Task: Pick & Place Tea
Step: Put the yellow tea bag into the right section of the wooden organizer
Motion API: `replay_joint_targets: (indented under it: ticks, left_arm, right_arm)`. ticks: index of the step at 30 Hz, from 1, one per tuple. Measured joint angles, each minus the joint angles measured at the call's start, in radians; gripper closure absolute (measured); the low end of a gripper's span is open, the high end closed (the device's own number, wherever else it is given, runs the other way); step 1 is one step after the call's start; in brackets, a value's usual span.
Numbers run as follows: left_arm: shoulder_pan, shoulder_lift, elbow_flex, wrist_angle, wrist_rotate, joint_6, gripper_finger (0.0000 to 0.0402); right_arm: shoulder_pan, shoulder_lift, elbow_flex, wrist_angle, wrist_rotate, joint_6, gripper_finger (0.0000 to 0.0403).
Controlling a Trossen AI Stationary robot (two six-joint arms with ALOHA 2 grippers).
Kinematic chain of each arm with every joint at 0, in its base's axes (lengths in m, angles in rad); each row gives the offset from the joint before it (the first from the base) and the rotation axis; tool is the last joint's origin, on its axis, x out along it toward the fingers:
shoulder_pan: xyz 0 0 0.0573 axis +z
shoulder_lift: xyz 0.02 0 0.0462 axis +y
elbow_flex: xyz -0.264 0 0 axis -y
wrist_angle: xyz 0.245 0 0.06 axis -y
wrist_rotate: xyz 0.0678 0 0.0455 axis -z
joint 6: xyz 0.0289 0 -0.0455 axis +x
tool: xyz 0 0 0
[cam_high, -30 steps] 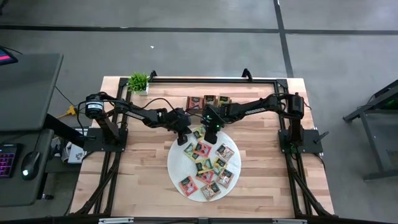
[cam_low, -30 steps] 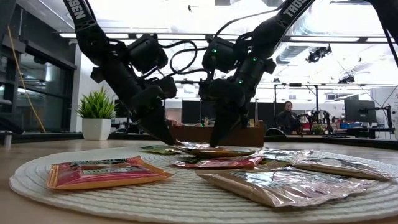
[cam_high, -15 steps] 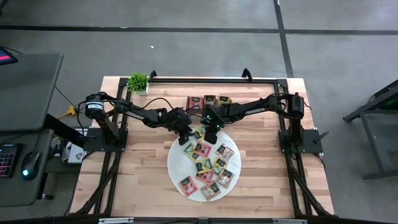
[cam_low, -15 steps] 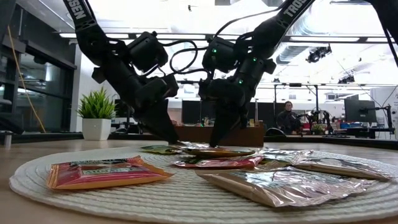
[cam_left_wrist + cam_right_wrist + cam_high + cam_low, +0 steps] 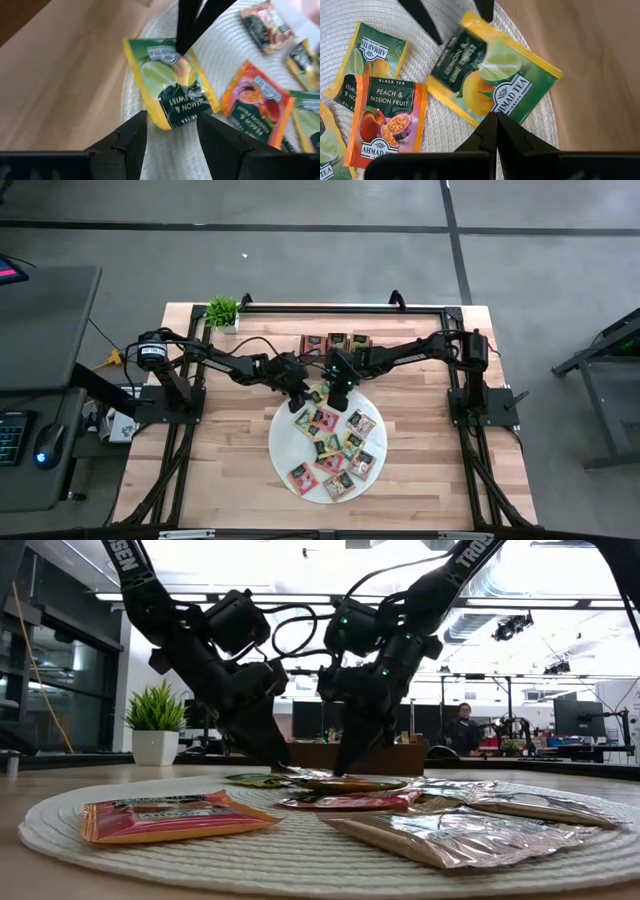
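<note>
Entry: lemon-lime tea packet at woven mat's tray-side edge, your left tool released astride it, right tool clenched pinning it; closing may drag it off.

Count taken from the high view.

- tea packets: about a dozen at frame centre. Several overlap, so the exact figure is not settled. Three more at upper centre.
- white woven mat: one.
- wooden tray: one.
- potted plant, upper left: one.
- table: one.
- Grippers: two, the left gripper and the right gripper.

Low view, right of centre: one person.
</note>
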Motion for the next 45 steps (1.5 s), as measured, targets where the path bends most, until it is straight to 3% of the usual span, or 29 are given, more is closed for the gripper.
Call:
replay_joint_targets:
  ticks: [15, 24, 41, 45]
  left_arm:
    - [0.0, 0.0, 0.0, 0.03, 0.047, -0.027, 0.0232]
    - [0.0, 0.0, 0.0, -0.038, 0.037, -0.071, 0.0232]
    - [0.001, 0.054, 0.003, 0.001, 0.178, -0.213, 0.0233]
    - [0.001, 0.058, 0.002, 0.019, 0.189, -0.216, 0.0259]
  right_arm:
    - [0.0, 0.0, 0.0, 0.019, 0.008, -0.007, 0.0403]
    - [0.0, 0.0, 0.0, 0.019, 0.007, -0.002, 0.0403]
    - [0.002, 0.049, 0.002, 0.121, -0.018, 0.035, 0.0403]
    - [0.002, 0.049, 0.0, 0.125, -0.017, 0.035, 0.0403]
